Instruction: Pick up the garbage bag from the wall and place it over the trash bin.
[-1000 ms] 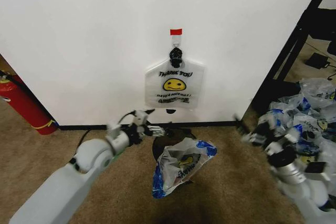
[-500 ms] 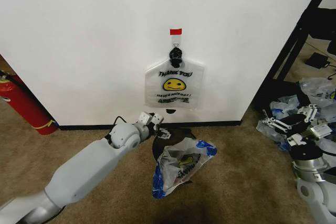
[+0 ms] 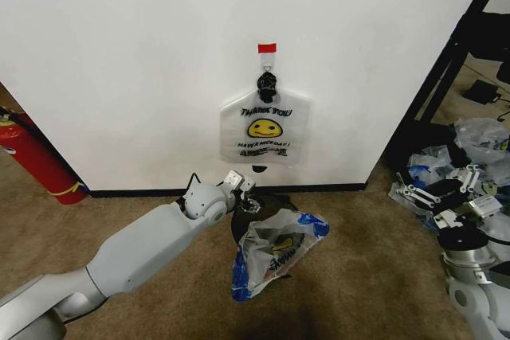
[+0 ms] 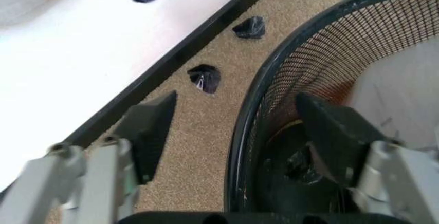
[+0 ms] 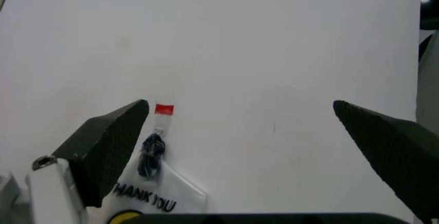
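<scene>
A bag already draped on the trash bin [image 3: 253,214] is seen nearest; the left gripper [image 3: 245,194] is partly open and closing over the bin's rim [image 4: 255,116], nothing grasped; the right gripper [image 3: 446,195] is raised at the far right, fingers apart and empty, near a heap of bags [image 3: 478,153]; beyond, the garbage bag [image 3: 264,128] is hung from a hook below red tape [image 3: 267,48] on the wall [image 3: 143,61].

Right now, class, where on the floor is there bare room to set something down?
Bare carpet lies between the fire extinguisher and the left gripper, and between the trash bin and the bag heap. Around the bin is mostly bare too.
</scene>
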### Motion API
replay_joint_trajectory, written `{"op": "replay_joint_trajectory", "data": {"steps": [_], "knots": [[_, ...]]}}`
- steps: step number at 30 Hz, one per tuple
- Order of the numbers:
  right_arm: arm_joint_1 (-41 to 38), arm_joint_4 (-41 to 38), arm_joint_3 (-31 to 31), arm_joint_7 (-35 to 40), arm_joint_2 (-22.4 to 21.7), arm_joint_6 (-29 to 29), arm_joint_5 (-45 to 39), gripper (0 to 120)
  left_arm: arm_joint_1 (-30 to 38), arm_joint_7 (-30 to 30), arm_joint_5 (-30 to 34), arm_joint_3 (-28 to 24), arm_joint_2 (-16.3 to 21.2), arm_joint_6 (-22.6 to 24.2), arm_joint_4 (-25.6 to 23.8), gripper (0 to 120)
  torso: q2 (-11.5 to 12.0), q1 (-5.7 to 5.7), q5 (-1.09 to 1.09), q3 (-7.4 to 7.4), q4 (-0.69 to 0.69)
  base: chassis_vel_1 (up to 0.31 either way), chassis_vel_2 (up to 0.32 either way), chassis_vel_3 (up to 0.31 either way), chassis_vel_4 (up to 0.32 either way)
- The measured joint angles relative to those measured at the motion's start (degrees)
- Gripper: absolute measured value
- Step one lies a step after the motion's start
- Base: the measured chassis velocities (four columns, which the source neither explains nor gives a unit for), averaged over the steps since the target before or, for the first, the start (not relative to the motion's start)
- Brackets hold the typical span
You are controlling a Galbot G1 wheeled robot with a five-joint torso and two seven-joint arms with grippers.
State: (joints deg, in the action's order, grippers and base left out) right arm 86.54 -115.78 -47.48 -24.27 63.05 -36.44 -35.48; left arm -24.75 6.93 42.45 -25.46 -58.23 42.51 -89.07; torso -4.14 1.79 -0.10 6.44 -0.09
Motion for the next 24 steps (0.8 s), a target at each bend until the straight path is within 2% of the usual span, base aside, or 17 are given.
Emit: {"op": "replay_joint_trajectory", "data": {"steps": [2, 3, 7, 10, 11, 12, 15, 17, 21, 24], "knots": [[0.12, -0.04, 0.01, -0.05, 0.09, -0.02, 0.02, 100, -0.28, 0.41, 0.16, -0.13, 0.16, -0.05, -0.06, 57, 0.00, 0.00, 0.00, 0.00, 0.01, 0.000, 0.000, 0.000, 0.000], [0.12, -0.04, 0.01, -0.05, 0.09, -0.02, 0.02, 100, -0.28, 0.41, 0.16, -0.13, 0.16, -0.05, -0.06, 57, 0.00, 0.00, 0.00, 0.00, 0.01, 0.000, 0.000, 0.000, 0.000], [0.46, -0.38, 0.11, -0.17, 0.20, -0.04, 0.20, 100, -1.33, 3.08, 1.67, -0.15, 0.21, -0.15, -0.34, 39, 0.00, 0.00, -0.01, 0.00, 0.01, 0.000, 0.000, 0.000, 0.000], [0.63, -0.48, 0.16, -0.21, 0.21, -0.05, 0.24, 100, -1.90, 4.04, 2.33, -0.11, 0.29, -0.19, -0.58, 33, 0.00, 0.00, -0.01, 0.00, 0.00, 0.000, 0.000, 0.000, 0.000], [0.74, -0.56, 0.21, -0.23, 0.21, -0.05, 0.25, 100, -2.43, 4.86, 3.07, 0.02, 0.47, -0.21, -0.93, 25, 0.00, 0.00, -0.01, 0.00, 0.00, 0.000, 0.000, 0.000, 0.000], [0.77, -0.59, 0.24, -0.25, 0.21, -0.05, 0.25, 100, -2.69, 5.41, 3.57, 0.18, 0.56, -0.22, -1.20, 23, 0.00, 0.00, -0.01, 0.00, 0.01, 0.000, 0.000, 0.000, 0.000], [0.78, -0.62, 0.34, -0.32, 0.19, -0.06, 0.27, 100, -3.54, 9.23, 7.36, 1.05, 0.93, -0.25, -3.00, 8, 0.00, 0.00, -0.01, 0.00, 0.00, 0.000, 0.000, 0.000, 0.000], [0.78, -0.62, 0.37, -0.33, 0.19, -0.06, 0.28, 100, -3.71, 10.36, 8.45, 1.26, 1.00, -0.29, -3.50, 7, 0.00, 0.00, -0.02, 0.00, 0.00, 0.000, 0.000, 0.000, 0.000], [0.56, -0.48, 0.91, -0.55, 0.21, -0.09, 0.31, 100, -6.01, 18.67, 16.95, 4.05, 1.23, -0.34, -7.36, 5, 0.00, 0.00, -0.02, 0.00, -0.01, 0.000, 0.000, 0.000, 0.000], [0.26, -0.10, 1.05, -0.58, 0.15, -0.12, 0.31, 100, -7.80, 21.69, 20.25, 6.41, 1.09, -0.34, -8.96, 5, 0.00, 0.00, 0.00, 0.00, 0.00, 0.000, 0.000, 0.000, 0.000]]}}
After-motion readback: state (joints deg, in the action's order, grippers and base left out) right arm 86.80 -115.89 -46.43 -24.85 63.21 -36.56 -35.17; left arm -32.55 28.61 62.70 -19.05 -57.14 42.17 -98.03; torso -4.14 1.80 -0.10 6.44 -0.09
